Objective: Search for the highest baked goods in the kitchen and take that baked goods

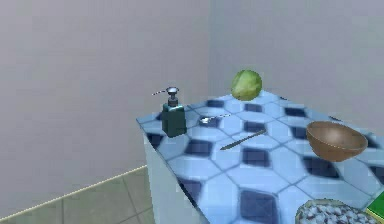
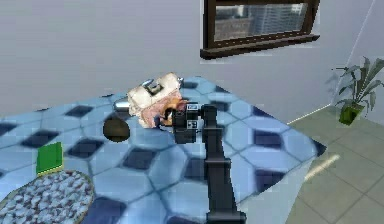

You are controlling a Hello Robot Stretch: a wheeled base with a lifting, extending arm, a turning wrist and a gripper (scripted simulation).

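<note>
My pincer (image 2: 172, 120) is out over the blue-and-white patterned tile bench (image 2: 262, 140), at the far end of my dark square arm (image 2: 216, 172). Right against it is a pale tan, loaf-shaped lump of baked goods (image 2: 157, 100), toward the bench's far side. I judge the searching done and the reach made. What is left is to be sure of the grip and carry the loaf clear.

I cannot tell whether my pincer is open or closed, nor whether it holds anything. The bench top lies straight behind the loaf, so I cannot make out whether it is lifted or resting. My white marker squares overlap it and hide part of its outline. I also cannot check from here that this is the highest one in the kitchen.

Ahead of me a teal soap pump bottle (image 1: 174, 112), a round green leafy head (image 1: 247, 84) and a brown wooden bowl (image 1: 335, 140) stand on the bench. A grey speckled round thing (image 1: 330, 212) is cut off by the bottom edge.
</note>
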